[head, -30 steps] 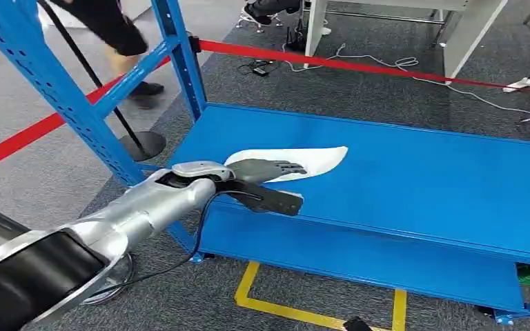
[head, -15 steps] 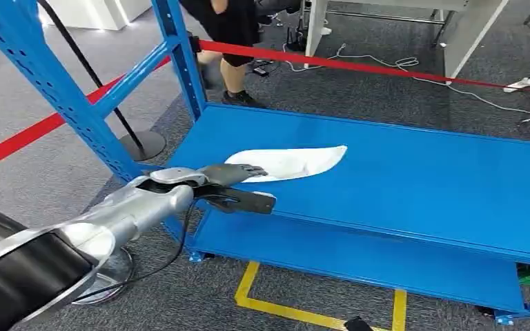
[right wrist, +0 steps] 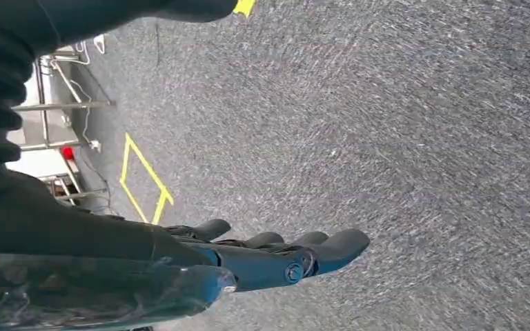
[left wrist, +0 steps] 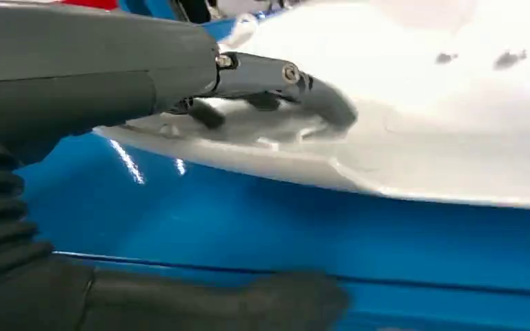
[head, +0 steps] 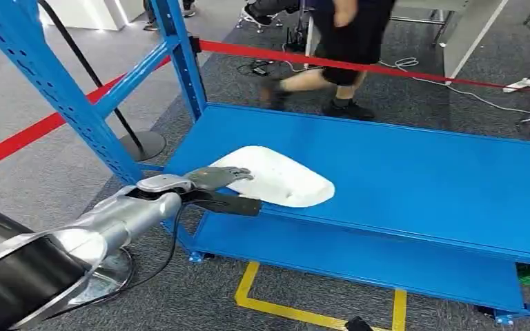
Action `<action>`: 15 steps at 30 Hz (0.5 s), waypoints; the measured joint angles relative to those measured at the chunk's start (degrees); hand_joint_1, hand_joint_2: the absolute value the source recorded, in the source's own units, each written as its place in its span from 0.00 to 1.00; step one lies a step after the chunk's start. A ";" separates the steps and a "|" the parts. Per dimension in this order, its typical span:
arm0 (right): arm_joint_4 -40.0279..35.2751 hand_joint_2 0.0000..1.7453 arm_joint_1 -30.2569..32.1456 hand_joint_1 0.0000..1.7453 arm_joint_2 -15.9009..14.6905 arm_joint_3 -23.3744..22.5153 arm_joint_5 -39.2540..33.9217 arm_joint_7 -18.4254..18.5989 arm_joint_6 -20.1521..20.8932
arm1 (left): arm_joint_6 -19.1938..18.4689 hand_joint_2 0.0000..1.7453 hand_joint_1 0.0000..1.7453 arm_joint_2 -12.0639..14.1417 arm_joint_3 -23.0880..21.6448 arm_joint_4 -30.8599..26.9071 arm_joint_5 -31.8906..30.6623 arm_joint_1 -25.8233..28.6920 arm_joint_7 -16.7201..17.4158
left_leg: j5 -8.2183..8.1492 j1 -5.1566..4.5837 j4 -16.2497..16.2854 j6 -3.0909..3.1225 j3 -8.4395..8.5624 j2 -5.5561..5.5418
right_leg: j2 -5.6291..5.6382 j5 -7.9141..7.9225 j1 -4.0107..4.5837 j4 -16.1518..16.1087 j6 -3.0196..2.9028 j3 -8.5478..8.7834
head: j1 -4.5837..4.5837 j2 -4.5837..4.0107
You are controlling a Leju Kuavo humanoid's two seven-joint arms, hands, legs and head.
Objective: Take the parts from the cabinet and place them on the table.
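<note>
Left hand (head: 222, 186) at the near left corner of the blue cabinet shelf (head: 414, 172), open and touching the white moulded part (head: 279, 176): fingers (left wrist: 317, 96) lie over its upper face, thumb (head: 238, 204) stands apart from it, over the shelf's front edge. The part stretches away from the hand, resting on the shelf. Right hand (right wrist: 276, 258) hangs over grey carpet (right wrist: 386, 124), fingers loosely extended, holding nothing. Beyond the shelf, a person (head: 348, 41) passes behind a red barrier tape (head: 386, 69).
</note>
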 joint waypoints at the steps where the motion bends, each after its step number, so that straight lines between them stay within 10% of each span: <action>1: 0.00 1.00 0.00 0.00 0.00 0.00 0.00 -0.02 0.00 | 0.20 0.00 1.00 0.04 0.15 0.02 0.00 0.00 -0.11 | 0.00 0.00 0.00 0.00 0.00 0.00 | 0.01 0.00 0.00 0.00 0.00 0.00 | -0.02 0.00; 15: 0.02 1.00 0.05 0.00 0.00 0.00 0.13 -0.24 -0.15 | 2.23 0.00 1.00 0.02 1.25 0.04 -0.57 -1.50 -2.25 | 0.00 0.00 0.00 0.00 0.09 0.00 | 0.01 0.00 0.00 0.00 0.00 0.07 | 0.00 0.00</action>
